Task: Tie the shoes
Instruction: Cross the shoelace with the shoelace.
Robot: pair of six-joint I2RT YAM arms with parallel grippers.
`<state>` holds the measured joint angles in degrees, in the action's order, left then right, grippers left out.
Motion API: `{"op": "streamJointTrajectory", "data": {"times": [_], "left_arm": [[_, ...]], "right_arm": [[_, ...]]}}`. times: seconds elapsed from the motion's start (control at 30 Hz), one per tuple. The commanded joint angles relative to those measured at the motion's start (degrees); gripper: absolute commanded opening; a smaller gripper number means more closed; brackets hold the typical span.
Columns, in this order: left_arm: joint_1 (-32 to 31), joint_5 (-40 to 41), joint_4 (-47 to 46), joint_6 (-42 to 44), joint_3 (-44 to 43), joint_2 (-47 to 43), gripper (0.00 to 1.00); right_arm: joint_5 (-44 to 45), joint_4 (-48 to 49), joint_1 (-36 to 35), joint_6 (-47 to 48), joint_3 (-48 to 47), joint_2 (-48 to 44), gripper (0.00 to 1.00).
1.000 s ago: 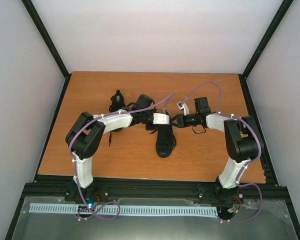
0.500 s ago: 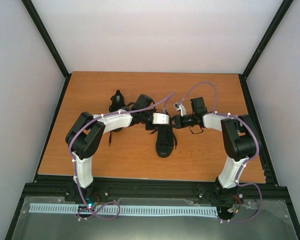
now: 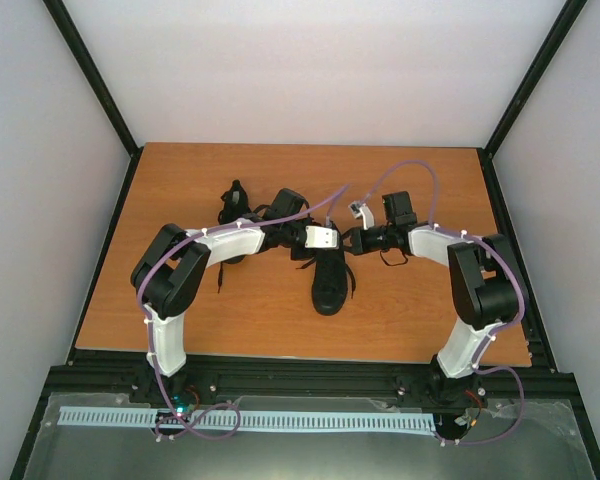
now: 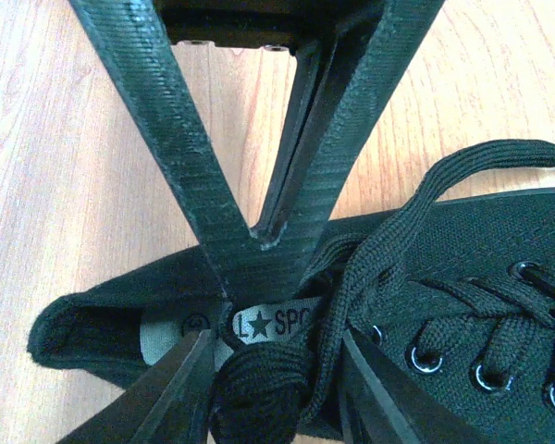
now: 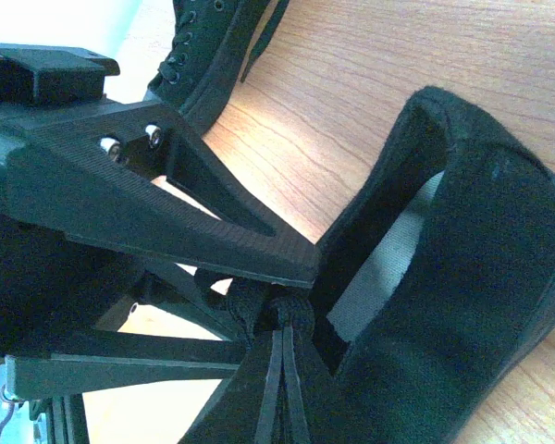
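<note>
Currently, R gripper (image 5: 282, 322) pinching lace (image 5: 246, 298), L gripper (image 4: 276, 416) astride lace bunch (image 4: 259, 375).

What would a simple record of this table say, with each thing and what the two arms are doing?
Surface: wooden table
Near shoe: black sneaker at the table's centre, toe toward the arms' bases
Other shoe: black sneaker farther back on the left, partly behind the left arm
Left end effector: at the near shoe's heel opening, jaws apart around a lace bunch; grip unclear
Right end effector: shut, tips at the same lace bunch
</note>
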<state>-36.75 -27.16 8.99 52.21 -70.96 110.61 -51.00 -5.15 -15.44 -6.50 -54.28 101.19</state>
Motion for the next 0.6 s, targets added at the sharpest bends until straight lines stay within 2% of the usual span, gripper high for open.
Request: {"op": "streamJointTrajectory", "data": {"times": [0.0, 0.3, 0.37, 0.47, 0.57], "left_arm": [[0.10, -0.99, 0.20, -0.07, 0.19, -1.30, 0.42], [0.15, -1.89, -1.06, -3.98, -0.77, -2.85, 0.54], [0.15, -3.42, 0.08, -2.28, -0.64, -3.50, 0.59], [0.16, -6.70, 3.55, 3.91, 0.03, -4.74, 0.72], [0.27, -7.66, 3.41, 5.23, -0.06, -5.22, 0.77]], "right_arm": [[0.08, -0.20, -0.37, 0.78, -0.61, -1.76, 0.03], [-1.38, -1.41, -0.45, 1.82, -0.39, -1.58, 0.03], [-1.37, -1.55, -0.46, 1.85, -0.30, -1.71, 0.03], [-1.41, -1.62, -0.47, 1.88, -0.29, -1.77, 0.03], [-1.53, -1.67, -0.46, 1.92, -0.30, -1.78, 0.03]]}}
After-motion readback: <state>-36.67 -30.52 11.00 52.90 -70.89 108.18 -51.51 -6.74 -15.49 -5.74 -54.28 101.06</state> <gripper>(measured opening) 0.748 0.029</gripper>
